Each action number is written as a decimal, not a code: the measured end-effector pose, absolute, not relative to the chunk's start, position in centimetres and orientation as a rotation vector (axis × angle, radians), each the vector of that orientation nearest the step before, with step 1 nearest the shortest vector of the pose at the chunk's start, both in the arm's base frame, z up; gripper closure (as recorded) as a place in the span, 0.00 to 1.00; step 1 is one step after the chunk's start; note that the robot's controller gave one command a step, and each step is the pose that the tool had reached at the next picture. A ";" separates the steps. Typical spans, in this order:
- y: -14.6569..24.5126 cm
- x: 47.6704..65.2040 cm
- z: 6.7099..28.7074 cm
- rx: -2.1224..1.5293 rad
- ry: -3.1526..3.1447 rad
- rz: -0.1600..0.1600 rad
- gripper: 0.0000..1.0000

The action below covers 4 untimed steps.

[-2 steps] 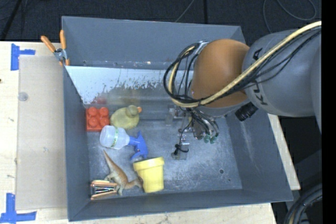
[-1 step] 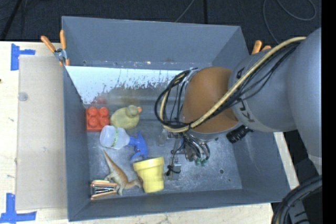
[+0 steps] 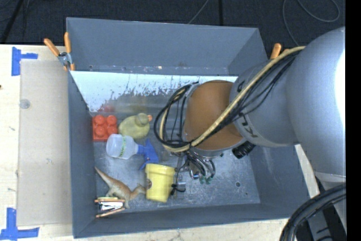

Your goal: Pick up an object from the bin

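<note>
By the bin's front wall, cup sits just beside gripper, toward the left wall; can't tell its grip state.

Nothing legible here: no word, label, brand mark or number can be read on the grey bin, on the heap of small things lying toward 8 o'clock inside it, or on the robot arm reaching in from 3 o'clock.
</note>
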<state>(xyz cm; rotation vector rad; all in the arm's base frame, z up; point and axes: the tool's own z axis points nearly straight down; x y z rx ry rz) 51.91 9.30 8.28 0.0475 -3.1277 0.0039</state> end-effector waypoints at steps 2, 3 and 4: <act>13.8 49.4 7.0 0.144 -3.130 -0.004 1.00; 14.1 50.0 11.3 0.149 -3.121 -0.002 1.00; 15.3 51.4 16.5 0.160 -3.126 -0.003 1.00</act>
